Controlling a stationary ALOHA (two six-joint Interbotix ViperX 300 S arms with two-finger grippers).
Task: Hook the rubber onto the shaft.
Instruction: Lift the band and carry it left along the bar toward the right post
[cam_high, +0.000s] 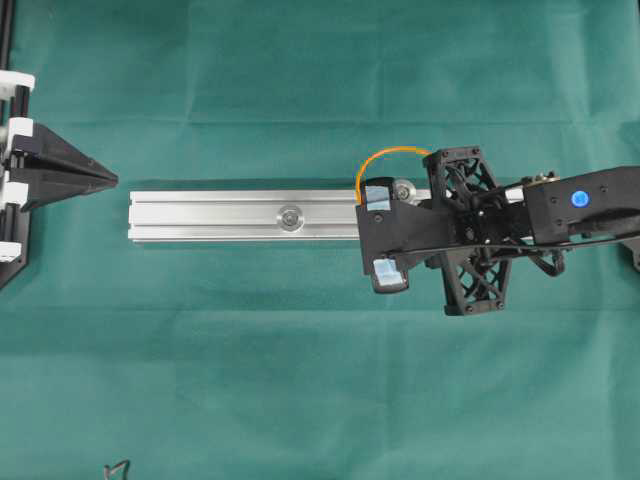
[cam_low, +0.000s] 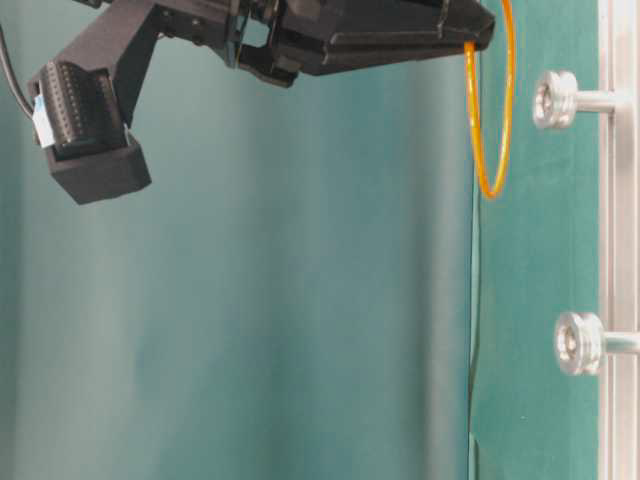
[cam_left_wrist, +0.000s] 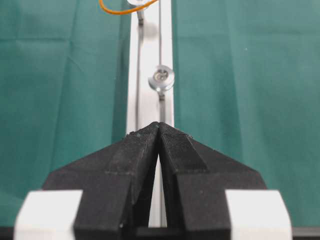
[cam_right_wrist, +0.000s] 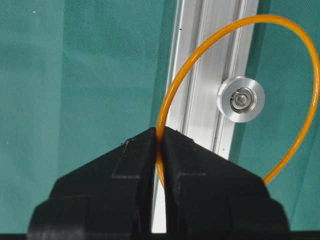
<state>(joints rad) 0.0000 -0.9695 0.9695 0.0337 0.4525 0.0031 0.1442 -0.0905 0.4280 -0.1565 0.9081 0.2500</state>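
The step in hand is the carry-and-align: the right gripper (cam_right_wrist: 160, 137) is clenched on the orange rubber band (cam_right_wrist: 240, 75), pinching one side of the loop between its fingertips, and the rest of the loop stands free in the air above the silver rail (cam_high: 210, 215). From the right wrist view the open loop frames the nearer shaft (cam_right_wrist: 243, 99), the one toward the rail's right end, so the band looks lined up over that shaft's flanged head but, judging from the table-level view, it hangs apart from the shaft and is not yet hooked on it. The next move, as I judge it, calls for lowering the loop past the wide head so the cord drops onto the thin stem beneath it, keeping the loop open and the pinch firm; the flange is the likely snag, since a fine cord can ride on top of it instead of slipping under. The left gripper (cam_left_wrist: 160, 131) is clenched on nothing and sits off the rail's left end, pointing along it. Counted: one rubber band, one rail on the green cloth (cam_high: 300, 380), two shafts, the second (cam_high: 291, 216) near the rail's middle, and two grippers.
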